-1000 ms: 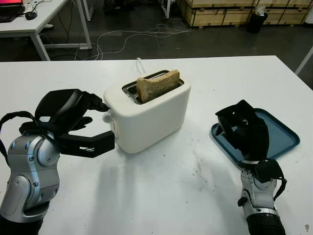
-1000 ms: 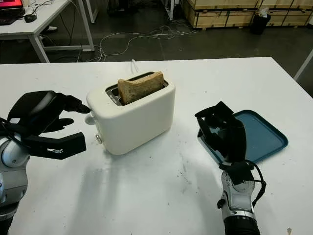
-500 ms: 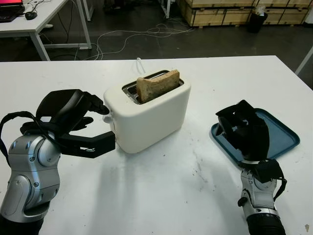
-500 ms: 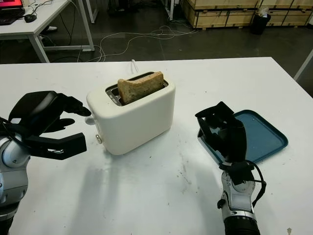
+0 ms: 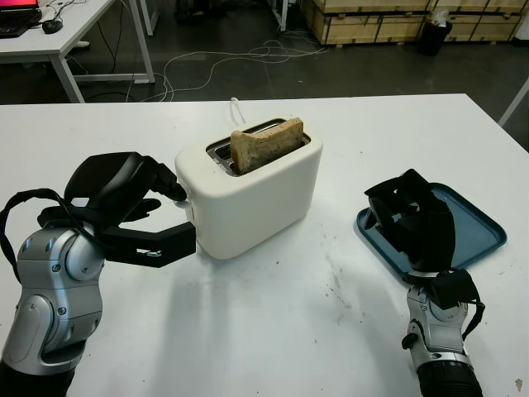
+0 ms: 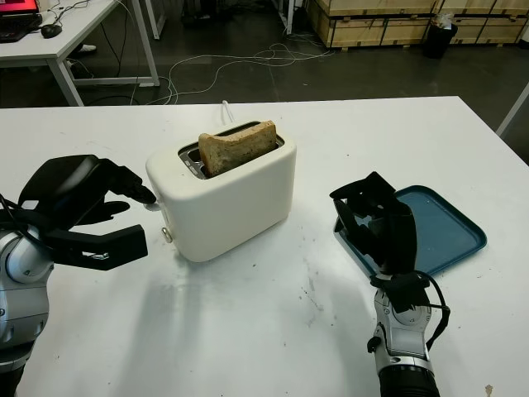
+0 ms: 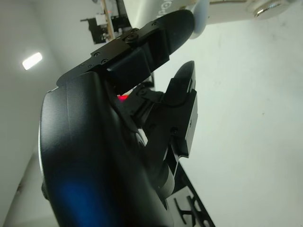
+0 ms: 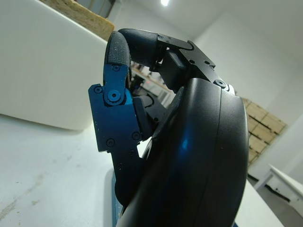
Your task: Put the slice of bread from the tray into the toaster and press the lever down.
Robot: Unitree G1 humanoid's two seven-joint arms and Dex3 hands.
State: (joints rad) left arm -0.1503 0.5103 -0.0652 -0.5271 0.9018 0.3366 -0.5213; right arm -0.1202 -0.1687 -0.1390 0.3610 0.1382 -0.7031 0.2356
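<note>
A white, rounded two-slot toaster (image 5: 252,194) stood near the middle of the white table (image 5: 273,331), turned at an angle. A browned slice of bread (image 5: 266,143) sat upright in one slot, its upper half standing clear of the top. The flat teal plastic tray (image 5: 475,227) lay on the table to the right of the toaster, well apart from it.

The left hand (image 5: 124,203) was at the toaster's left end. One upper fingertip (image 6: 142,193) touched the white lever knob (image 6: 153,203) from above; the thumb (image 5: 157,242) reached out lower down, towards the toaster's end face. The fingers were extended and gripped nothing. In the left wrist view the fingertip (image 7: 177,26) lay against the rounded white knob (image 7: 200,19).

The right hand (image 5: 413,223) was raised over the near left edge of the tray, fingers curled in with nothing between them. In the right wrist view the curled fingers (image 8: 118,52) faced the toaster's white side wall (image 8: 42,75).
</note>
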